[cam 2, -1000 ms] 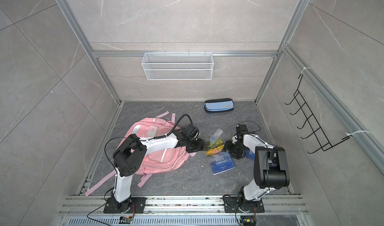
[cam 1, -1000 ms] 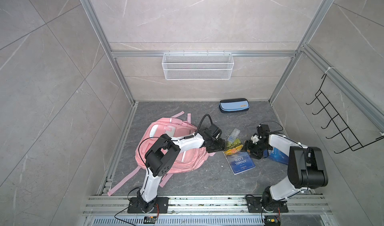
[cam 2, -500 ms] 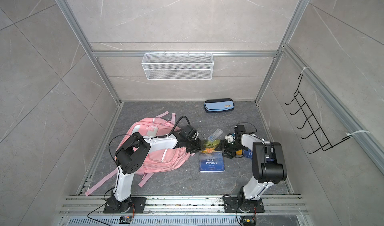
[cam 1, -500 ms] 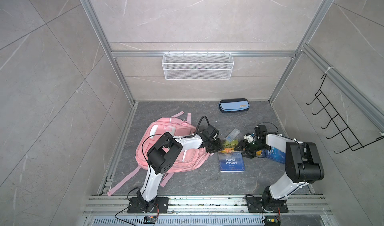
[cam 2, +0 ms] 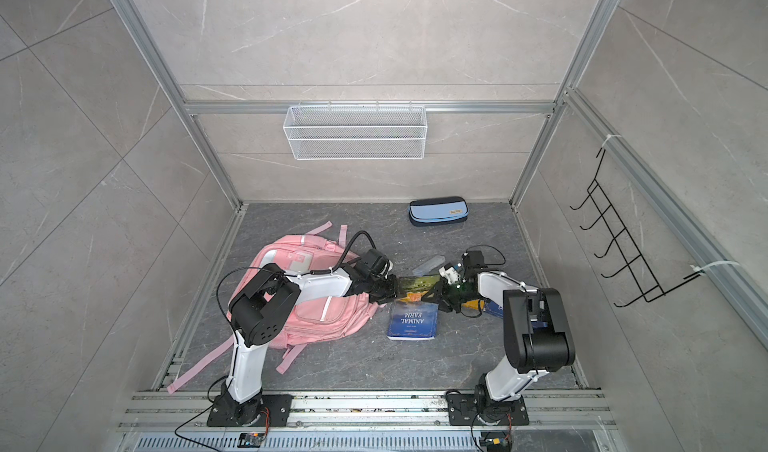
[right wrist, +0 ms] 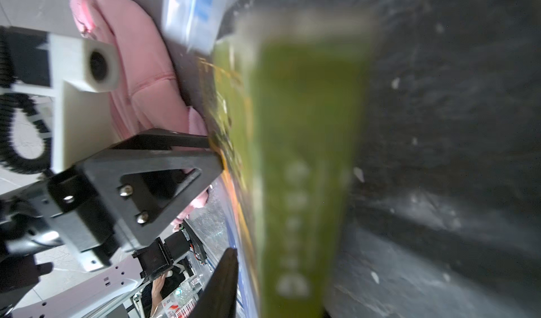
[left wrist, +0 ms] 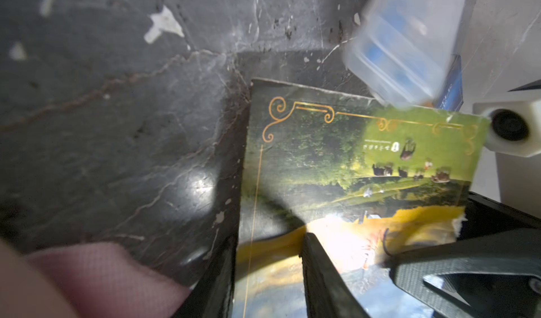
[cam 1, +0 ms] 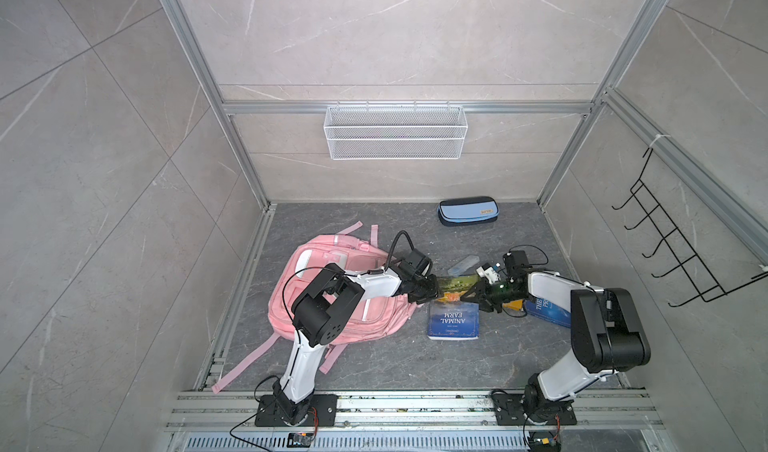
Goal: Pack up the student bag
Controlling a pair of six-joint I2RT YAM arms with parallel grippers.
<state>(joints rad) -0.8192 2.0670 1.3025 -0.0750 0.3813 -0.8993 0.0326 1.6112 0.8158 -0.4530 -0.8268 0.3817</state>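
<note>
The left gripper [cam 1: 433, 294] is part open at the left edge of a green, yellow and blue book with curly gold lines [cam 1: 453, 288], near the middle of both top views. In the left wrist view its two black fingers [left wrist: 322, 272] are sitting apart on each side of the book's left edge. The right gripper [cam 1: 473, 297] is closing on the right end of the same book, so the book is lying between the two grippers. In the right wrist view only one of its black fingers [right wrist: 219, 287] is showing, right against the blurry book.

The blue part of its cover, saying ANIMAL FARM [cam 1: 453, 323], is just below the green and yellow part. A small clear plastic box [cam 1: 463, 265] is lying just above it. Another dark blue book [cam 1: 546, 312] is peeking out from under the right arm.

The big soft pink cloth backpack with white stripes [cam 1: 386, 325] is lying flat on the floor, left of the middle, partly under the left arm and just beside the left gripper. A light blue zip pencil case [cam 1: 467, 212] is lying by the back wall, well apart from the rest
</note>
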